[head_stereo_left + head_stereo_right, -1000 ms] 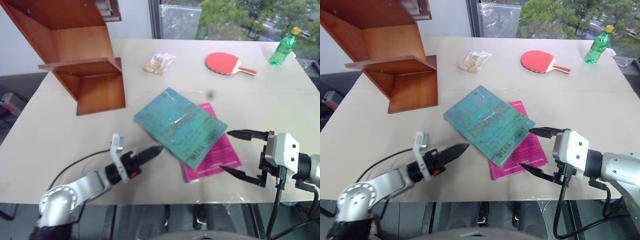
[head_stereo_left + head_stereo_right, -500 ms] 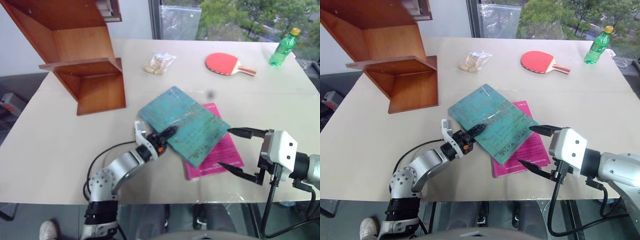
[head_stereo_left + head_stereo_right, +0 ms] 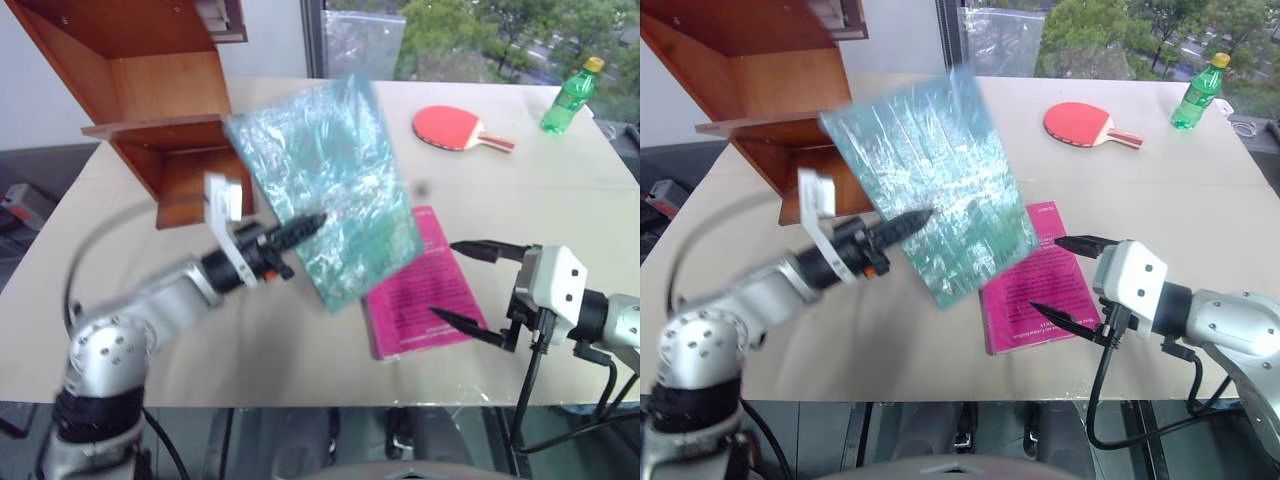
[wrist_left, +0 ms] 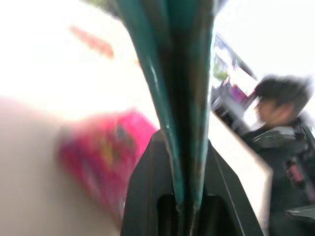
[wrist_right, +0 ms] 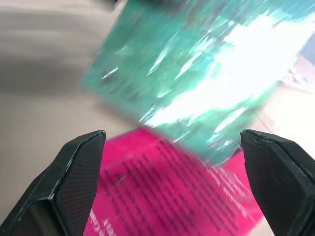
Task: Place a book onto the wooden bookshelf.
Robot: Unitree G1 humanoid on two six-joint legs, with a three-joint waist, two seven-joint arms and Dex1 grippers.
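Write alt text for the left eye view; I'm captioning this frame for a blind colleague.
The left gripper holds the teal-green book lifted off the table, tilted up in front of the wooden bookshelf. The right gripper hangs open beside a pink book lying flat. Behind lie a red paddle, a snack bag and a green bottle.

**Two silver-and-white robot arms with black pointed fingers**

The left arm [image 3: 150, 310] is showing rounded silver-grey metal housings, a black wrist section with a small orange-red mark, and a white bracket standing up from it. The left gripper [image 3: 300, 228] is ending in tapered black fingers. The right gripper [image 3: 462, 283] is carrying a white boxy housing, with black cables trailing beneath; its fingertip pads look finely textured, though blur is limiting detail.
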